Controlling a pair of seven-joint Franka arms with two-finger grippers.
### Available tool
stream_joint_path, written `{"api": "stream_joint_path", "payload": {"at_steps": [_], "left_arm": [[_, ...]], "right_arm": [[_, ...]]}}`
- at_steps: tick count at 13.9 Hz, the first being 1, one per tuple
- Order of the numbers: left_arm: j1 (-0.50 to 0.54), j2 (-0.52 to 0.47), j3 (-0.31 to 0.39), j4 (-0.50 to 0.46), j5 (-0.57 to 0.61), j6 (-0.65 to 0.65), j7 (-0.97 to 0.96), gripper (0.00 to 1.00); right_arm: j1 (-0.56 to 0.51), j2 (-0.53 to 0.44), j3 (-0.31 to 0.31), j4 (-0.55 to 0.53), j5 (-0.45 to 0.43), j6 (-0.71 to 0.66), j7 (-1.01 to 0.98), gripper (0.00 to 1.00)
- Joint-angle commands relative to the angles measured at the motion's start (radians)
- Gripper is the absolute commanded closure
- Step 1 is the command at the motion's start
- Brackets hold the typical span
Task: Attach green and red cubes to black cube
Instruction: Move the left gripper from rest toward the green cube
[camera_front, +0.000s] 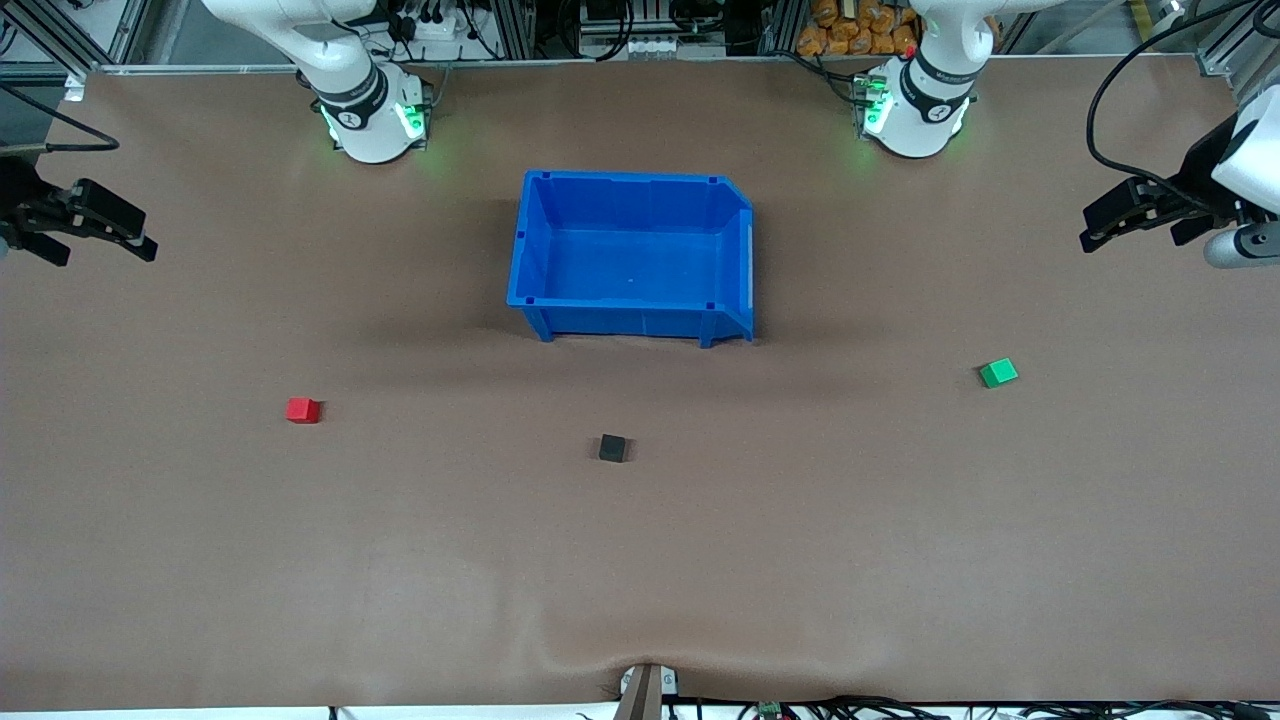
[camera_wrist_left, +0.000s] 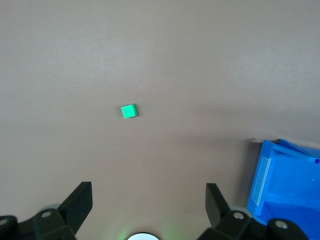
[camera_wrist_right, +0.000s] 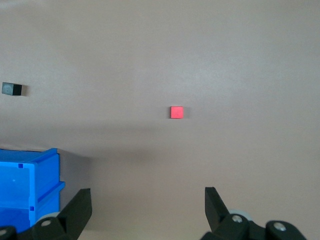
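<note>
The black cube (camera_front: 612, 447) sits on the brown table, nearer to the front camera than the blue bin. The red cube (camera_front: 303, 410) lies toward the right arm's end; it also shows in the right wrist view (camera_wrist_right: 176, 112), where the black cube (camera_wrist_right: 12, 89) shows too. The green cube (camera_front: 998, 373) lies toward the left arm's end and shows in the left wrist view (camera_wrist_left: 129, 111). My left gripper (camera_front: 1090, 229) (camera_wrist_left: 149, 192) is open and empty, raised over its end of the table. My right gripper (camera_front: 118, 240) (camera_wrist_right: 148, 195) is open and empty, raised over its end.
A blue open bin (camera_front: 533, 250) stands empty between the two arm bases, farther from the front camera than the black cube. Its corner shows in both wrist views (camera_wrist_left: 282, 185) (camera_wrist_right: 30, 185). The three cubes lie well apart on the table.
</note>
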Motion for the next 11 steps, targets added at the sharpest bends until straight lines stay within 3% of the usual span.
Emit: {"api": "stream_joint_path", "payload": {"at_steps": [1,11], "left_arm": [[0.002,0.002,0.004,0.019,-0.021,-0.031,0.031,0.0],[0.005,0.042,0.015,0.038,-0.021,-0.03,0.028,0.0]], "right_arm": [[-0.025,-0.014,0.01,0.006,0.017,-0.008,0.005,0.0],[-0.034,-0.008,0.013,0.008,0.017,-0.005,0.002,0.0]]}}
